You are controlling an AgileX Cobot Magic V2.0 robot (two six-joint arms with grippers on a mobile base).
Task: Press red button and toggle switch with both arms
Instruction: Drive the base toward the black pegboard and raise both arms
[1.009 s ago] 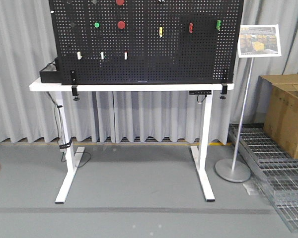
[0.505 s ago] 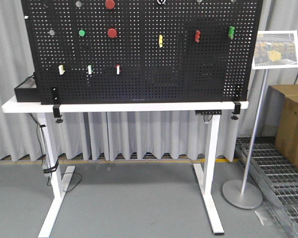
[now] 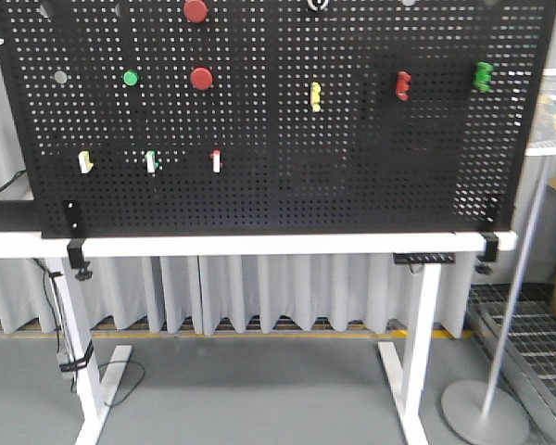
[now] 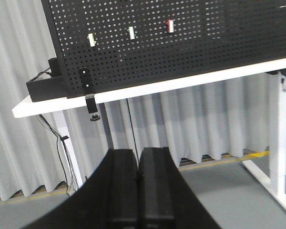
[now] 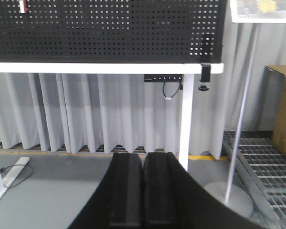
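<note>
A black pegboard (image 3: 278,185) stands on a white table (image 3: 259,245). Two round red buttons sit at its upper left: one at the top edge (image 3: 195,10), one below it (image 3: 201,78) beside a green button (image 3: 131,78). From here I cannot tell which red one is larger. The toggle switch (image 3: 318,4), a silvery-white ring, is cut off by the top edge. My left gripper (image 4: 138,153) and right gripper (image 5: 143,156) show only in their wrist views. Both are shut and empty, low and well short of the table.
Yellow (image 3: 316,95), red (image 3: 403,85) and green (image 3: 483,76) switches and three small low switches (image 3: 151,161) are on the board. A black box (image 3: 5,199) sits at the table's left. A sign stand (image 3: 486,408), cardboard box (image 5: 283,109) and floor grating (image 5: 267,162) are at the right.
The view has come closer to the pegboard. The board now fills the upper frame, and the upper red button and the toggle switch sit at the top edge.
</note>
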